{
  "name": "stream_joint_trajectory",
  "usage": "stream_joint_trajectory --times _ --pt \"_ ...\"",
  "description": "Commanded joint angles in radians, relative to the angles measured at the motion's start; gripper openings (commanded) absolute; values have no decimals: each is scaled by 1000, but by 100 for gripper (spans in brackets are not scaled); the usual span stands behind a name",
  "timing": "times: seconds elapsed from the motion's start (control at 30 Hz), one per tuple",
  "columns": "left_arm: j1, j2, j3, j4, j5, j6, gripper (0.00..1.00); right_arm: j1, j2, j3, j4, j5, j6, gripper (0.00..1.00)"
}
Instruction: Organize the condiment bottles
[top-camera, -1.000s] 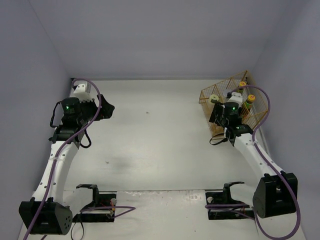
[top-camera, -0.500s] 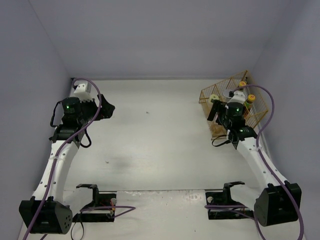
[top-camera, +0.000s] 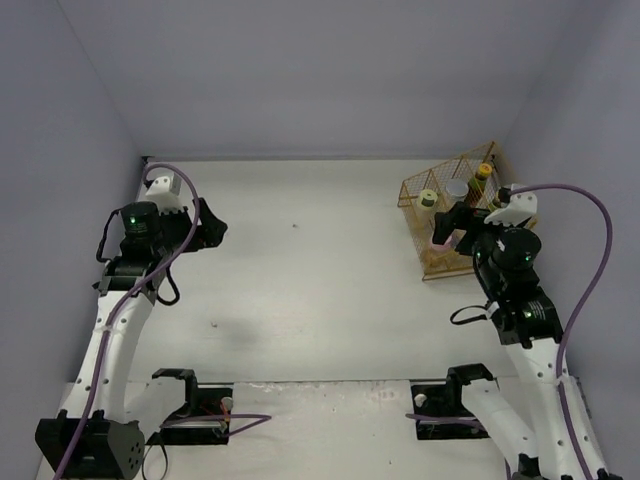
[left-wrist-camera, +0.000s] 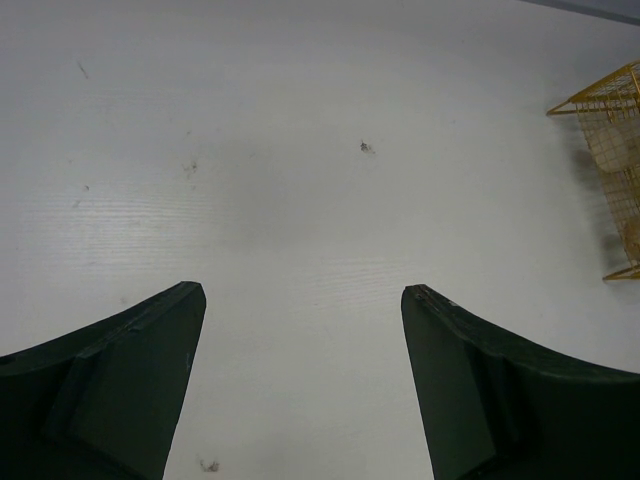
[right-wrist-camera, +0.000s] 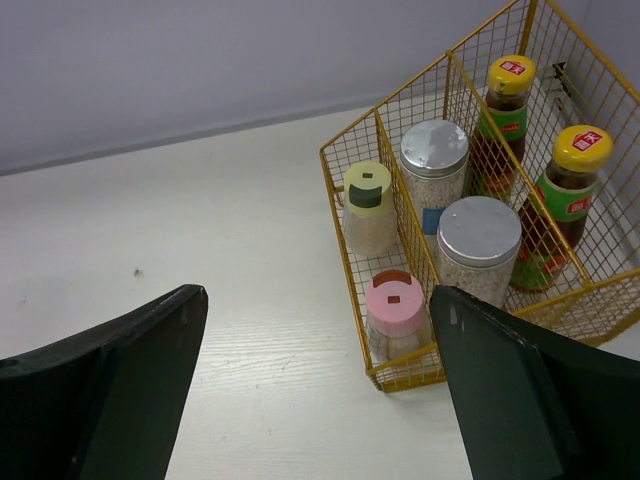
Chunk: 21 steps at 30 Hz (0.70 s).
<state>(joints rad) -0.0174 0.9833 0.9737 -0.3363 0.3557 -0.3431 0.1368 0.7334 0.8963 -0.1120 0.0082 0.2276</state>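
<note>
Right end effector (right-wrist-camera: 318, 300) gapes wide, holding nothing, near the basket (right-wrist-camera: 420, 100), where all six bottles (right-wrist-camera: 478, 232) stand upright. Left end effector (left-wrist-camera: 303, 292), fingers apart, hovers over the desk (left-wrist-camera: 300, 150).

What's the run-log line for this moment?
condiment bottles: six in wire basket | left gripper: open, empty | right gripper: open, empty

six capped condiment bottles (right-wrist-camera: 479, 232) upright inside the wire basket (right-wrist-camera: 410, 105)
</note>
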Motion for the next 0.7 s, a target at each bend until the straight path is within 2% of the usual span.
stream_joint_trajectory --times 0.0,0.37,0.67 --pt "4 -90 69 -88 -26 19 80 4 -77 30 -29 -14 -4 100" --pt "4 -323 -1 -256 -35 30 80 6 -313 0 -166 -11 24 100" --pt "4 -439 -12 -355 -44 41 80 6 -451 -36 -175 41 32 100"
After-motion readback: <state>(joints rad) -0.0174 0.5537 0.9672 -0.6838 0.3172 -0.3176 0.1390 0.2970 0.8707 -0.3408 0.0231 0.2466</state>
